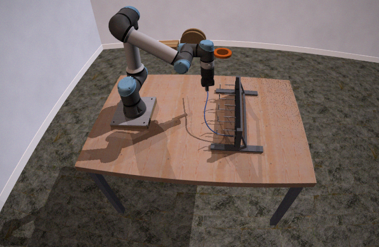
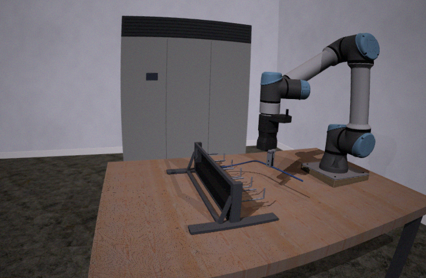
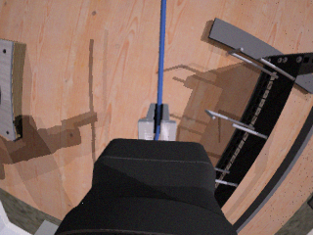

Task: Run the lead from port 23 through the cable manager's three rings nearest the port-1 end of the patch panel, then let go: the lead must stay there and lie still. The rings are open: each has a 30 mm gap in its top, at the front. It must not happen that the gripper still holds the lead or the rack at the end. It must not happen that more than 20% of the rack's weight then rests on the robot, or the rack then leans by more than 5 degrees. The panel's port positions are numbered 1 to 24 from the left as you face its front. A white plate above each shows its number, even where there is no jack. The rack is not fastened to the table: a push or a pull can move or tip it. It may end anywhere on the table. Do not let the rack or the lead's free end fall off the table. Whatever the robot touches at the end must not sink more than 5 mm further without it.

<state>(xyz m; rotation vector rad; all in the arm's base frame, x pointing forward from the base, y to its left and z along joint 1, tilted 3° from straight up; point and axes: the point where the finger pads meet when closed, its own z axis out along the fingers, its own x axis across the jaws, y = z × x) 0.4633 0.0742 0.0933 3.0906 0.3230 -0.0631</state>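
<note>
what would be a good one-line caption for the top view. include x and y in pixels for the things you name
Gripper (image 1: 207, 88) (image 2: 270, 157) (image 3: 158, 112) shut on the blue lead (image 1: 205, 111) (image 2: 245, 162) (image 3: 161, 54), which curves to the dark rack (image 1: 238, 139) (image 2: 235, 200) (image 3: 245, 38)

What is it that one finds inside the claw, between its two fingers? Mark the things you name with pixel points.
The blue lead (image 1: 205, 108) (image 2: 287, 174) (image 3: 161, 54) runs between the fingers of the claw (image 1: 207, 88) (image 2: 270, 158) (image 3: 158, 112). The short stretch pinched there is covered by the fingers, so it cannot be seen.
</note>
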